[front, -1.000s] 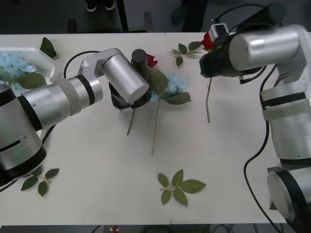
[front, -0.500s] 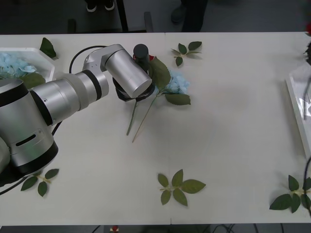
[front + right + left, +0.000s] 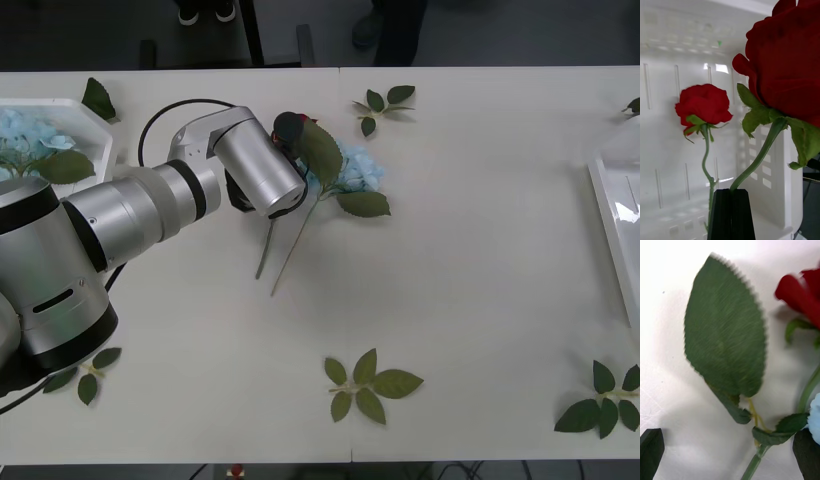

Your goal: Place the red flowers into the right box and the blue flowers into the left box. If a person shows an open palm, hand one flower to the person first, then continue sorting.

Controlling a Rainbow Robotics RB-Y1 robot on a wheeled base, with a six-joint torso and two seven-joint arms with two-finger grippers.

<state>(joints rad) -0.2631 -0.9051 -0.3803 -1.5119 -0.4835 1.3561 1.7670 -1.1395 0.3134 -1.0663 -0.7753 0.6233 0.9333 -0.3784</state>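
The right pincer (image 3: 732,213) pinches a red rose (image 3: 790,60) inside the right box (image 3: 662,150) for release; the left pincer (image 3: 730,450), spread, straddles a blue flower's stem (image 3: 754,463).

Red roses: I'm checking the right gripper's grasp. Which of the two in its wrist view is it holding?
The near rose; its stem runs down into the shut right gripper. The other rose lies on the floor of the box.

L arm over blue flower (image 3: 357,168) mid-table, left box (image 3: 75,110) far left
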